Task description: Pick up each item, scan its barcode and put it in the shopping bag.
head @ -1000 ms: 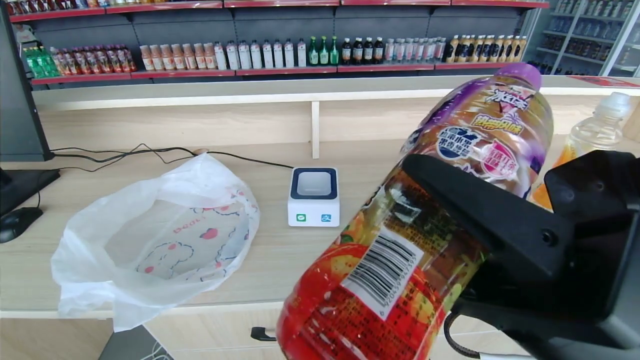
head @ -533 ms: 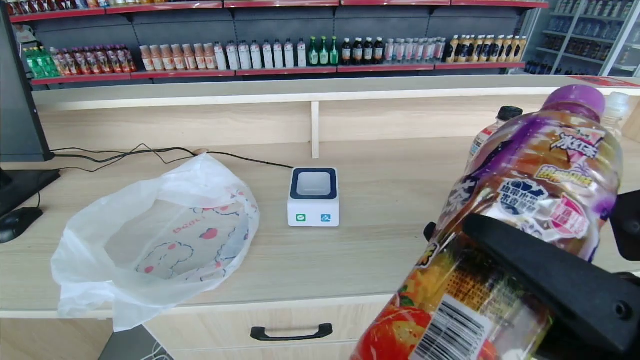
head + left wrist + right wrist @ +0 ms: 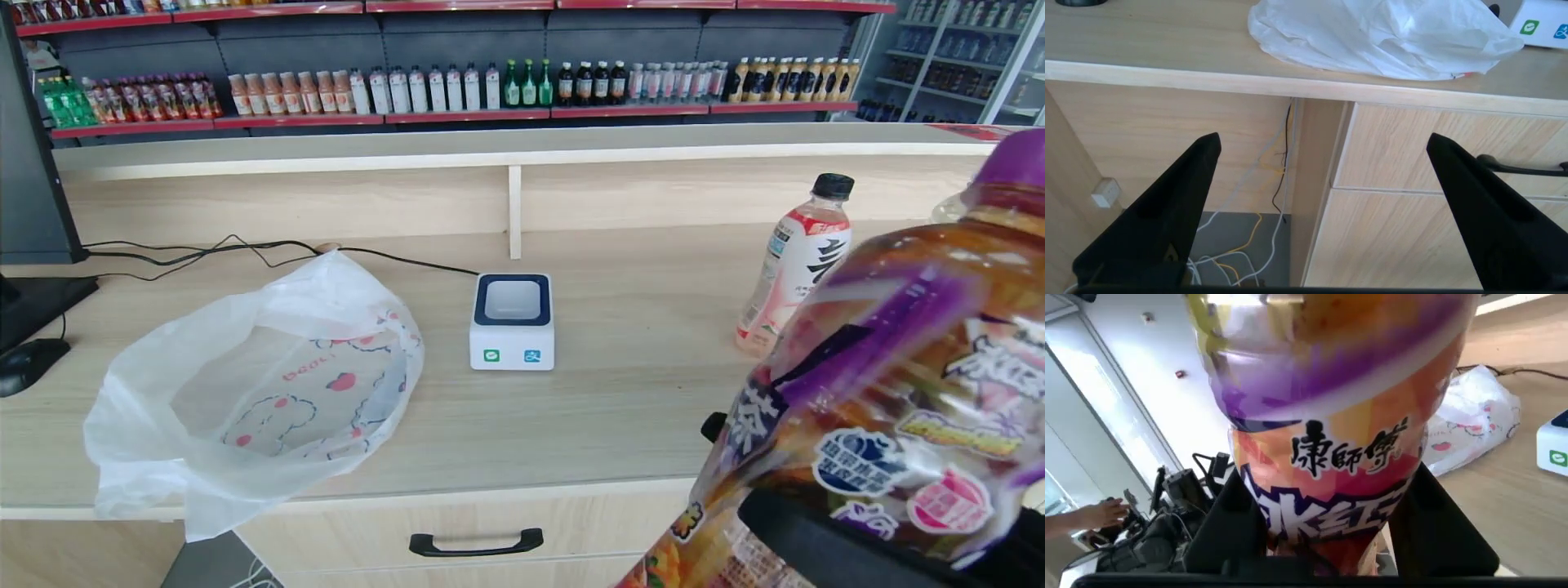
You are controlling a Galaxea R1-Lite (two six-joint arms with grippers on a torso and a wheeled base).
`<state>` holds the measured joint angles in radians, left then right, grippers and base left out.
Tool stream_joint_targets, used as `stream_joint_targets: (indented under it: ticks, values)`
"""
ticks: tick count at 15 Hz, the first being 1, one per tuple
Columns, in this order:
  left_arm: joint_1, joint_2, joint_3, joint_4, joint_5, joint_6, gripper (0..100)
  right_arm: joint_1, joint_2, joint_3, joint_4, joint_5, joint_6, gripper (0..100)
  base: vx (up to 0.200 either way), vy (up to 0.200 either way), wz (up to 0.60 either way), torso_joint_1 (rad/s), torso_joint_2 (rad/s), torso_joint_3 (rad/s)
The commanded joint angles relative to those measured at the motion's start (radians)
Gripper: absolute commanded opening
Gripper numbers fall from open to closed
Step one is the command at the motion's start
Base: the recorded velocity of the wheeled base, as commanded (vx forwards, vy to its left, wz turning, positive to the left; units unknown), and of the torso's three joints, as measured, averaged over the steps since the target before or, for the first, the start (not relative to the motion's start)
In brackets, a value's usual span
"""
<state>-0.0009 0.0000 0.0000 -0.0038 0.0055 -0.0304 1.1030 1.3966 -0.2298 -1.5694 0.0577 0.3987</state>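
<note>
— Where's the purple bottle (image 3: 898, 384)?

— In the air at the right front of the counter (image 3: 637, 327), close to the head camera, tilted with its purple cap up and away.

— What holds it?

— The right gripper (image 3: 1335, 539) is clamped around its lower body. The right wrist view has a black finger (image 3: 1237, 531) pressed on each side of the label.

— And the left gripper (image 3: 1323, 204)?

— Spread wide with nothing in it. It hangs below the counter's front edge, facing the cabinet front, under the bag.

— Where's the bag (image 3: 253, 392)?

— On the left half of the counter, lying with its mouth open. Its lower edge droops over the front edge.

— The scanner (image 3: 512, 321)?

— Mid-counter, window up, near the bag's right side but apart from it. A cable (image 3: 245, 249) runs along the back of the counter behind the bag.

— Anything else to scan?

— A pink bottle (image 3: 796, 265) with a black cap stands upright on the counter, well right of the scanner and behind the purple bottle.

— Below the counter?

— A drawer handle (image 3: 476, 543), under the scanner.
</note>
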Motion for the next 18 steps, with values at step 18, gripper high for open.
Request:
stream_joint_targets:
  ticks: [18]
  values:
    - [-0.001,0.0,0.0,-0.001,0.001,0.0,100,-0.483,-0.071,0.205,-0.001,-0.28,-0.402,0,0.0,0.0,0.0,0.0,0.0,0.0]
